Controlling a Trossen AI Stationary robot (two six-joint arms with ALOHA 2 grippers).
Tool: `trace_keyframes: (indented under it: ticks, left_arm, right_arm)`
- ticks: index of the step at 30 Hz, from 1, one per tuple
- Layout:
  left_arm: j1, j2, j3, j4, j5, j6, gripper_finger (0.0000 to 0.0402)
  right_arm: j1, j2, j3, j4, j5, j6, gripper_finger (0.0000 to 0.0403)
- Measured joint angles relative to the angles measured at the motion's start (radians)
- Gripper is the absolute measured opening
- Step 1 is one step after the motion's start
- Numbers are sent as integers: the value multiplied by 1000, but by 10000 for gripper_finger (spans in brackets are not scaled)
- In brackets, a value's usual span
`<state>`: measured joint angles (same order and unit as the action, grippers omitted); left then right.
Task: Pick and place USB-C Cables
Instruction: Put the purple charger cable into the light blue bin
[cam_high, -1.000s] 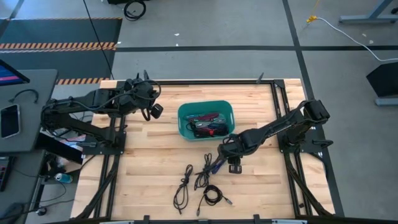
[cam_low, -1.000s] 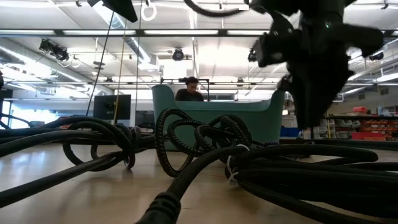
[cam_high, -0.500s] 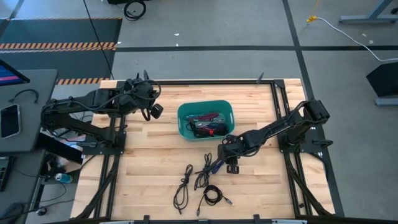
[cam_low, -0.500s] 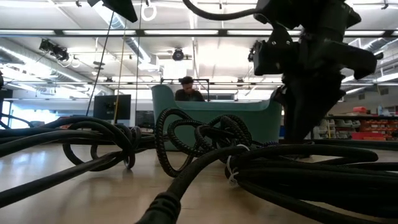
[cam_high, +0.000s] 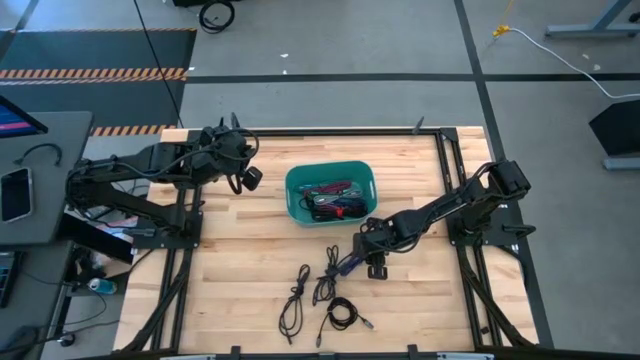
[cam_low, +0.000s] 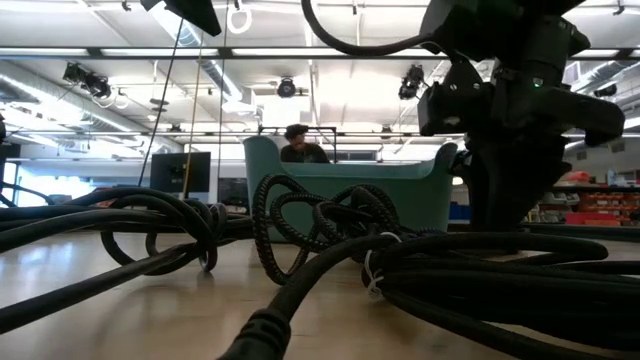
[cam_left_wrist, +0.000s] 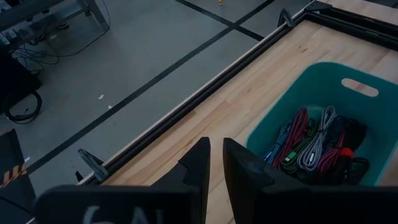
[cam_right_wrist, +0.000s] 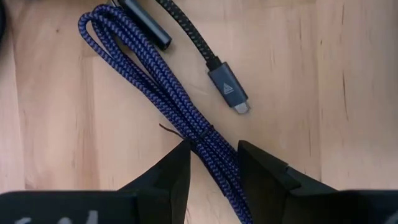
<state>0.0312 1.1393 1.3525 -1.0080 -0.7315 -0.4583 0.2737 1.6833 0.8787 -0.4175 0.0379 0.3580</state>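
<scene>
looks like we're at the grab step for one of the loose cables. the right gripper (cam_high: 370, 262) is down at the table just right of centre in the high view, right over the blue cable (cam_right_wrist: 163, 98), a folded braided bundle that runs diagonally from the upper left of the right wrist view down between the two fingers (cam_right_wrist: 173, 177). the jaws are part open with the bundle sitting in the gap, and i wouldn't call it gripped yet, since the fingers sit either side of it rather than pinching it. a black cable's grey plug (cam_right_wrist: 227, 93) lies just beside the blue one, upper middle of that view, so i'd guess the next move is to close straight down on the blue bundle without catching that plug, then lift and carry it to the teal bin (cam_high: 296, 209) up in the centre of the high view.

the bin already holds a bunch of cables (cam_left_wrist: 316, 144), red, green, grey and black ones. three more black cables (cam_high: 293, 298) are still out on the wood in the lower middle of the high view, left of the gripper.

pose wise, the right arm reaches in from the right edge, stretched low across the table. the left gripper (cam_high: 246, 178) is parked at the upper left, beside the bin, fingers nearly together with only a thin slit between them and nothing in them.
</scene>
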Motion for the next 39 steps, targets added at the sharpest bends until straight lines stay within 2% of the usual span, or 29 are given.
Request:
trace_keyframes:
  ticks: [7,15,21,27,39]
  left_arm:
    - [0,0,0,0,0,0,50]
    - [0,0,0,0,0,0,50]
    - [0,0,0,0,0,0,50]
    - [0,0,0,1,0,-1,50]
    - [0,0,0,1,0,-27,50]
  right_arm:
    - [24,0,-1,-6,-99,6,140]
    - [63,0,-1,-19,-117,6,140]
    - [66,0,0,-123,-158,5,140]
    - [64,0,0,-153,-150,9,146]
    - [64,0,0,-161,-96,14,191]
